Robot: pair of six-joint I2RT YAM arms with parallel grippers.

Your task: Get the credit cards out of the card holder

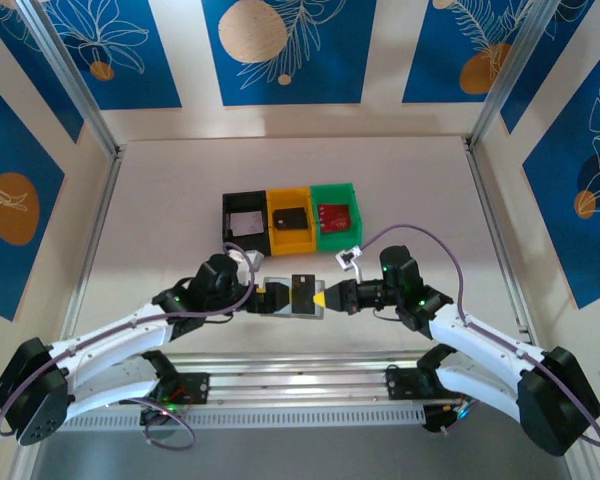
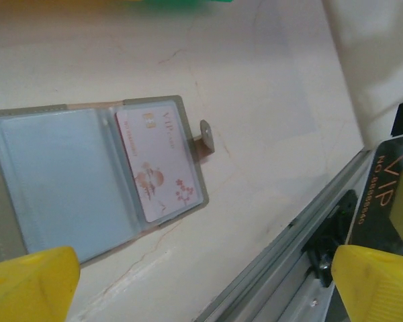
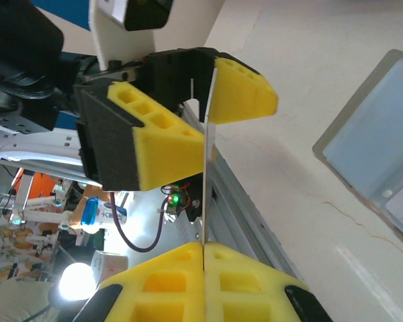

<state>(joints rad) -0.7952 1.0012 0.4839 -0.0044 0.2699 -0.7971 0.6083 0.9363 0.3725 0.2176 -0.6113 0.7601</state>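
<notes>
Grey card holder, pale blue panels; white card, orange blossom print; black card, gold lettering; yellow pads.

This is a robotics lab test cell. A white table sits boxed in by aluminium posts and pale walls hung with blue printed panels. Two white-and-black robot arms are bolted to a metal rail at the near edge, with purple cables looping off them. Three small plastic bins stand in a row mid-table. Beyond the rail, the right wrist view catches a cluttered room with a bright lamp.
</notes>
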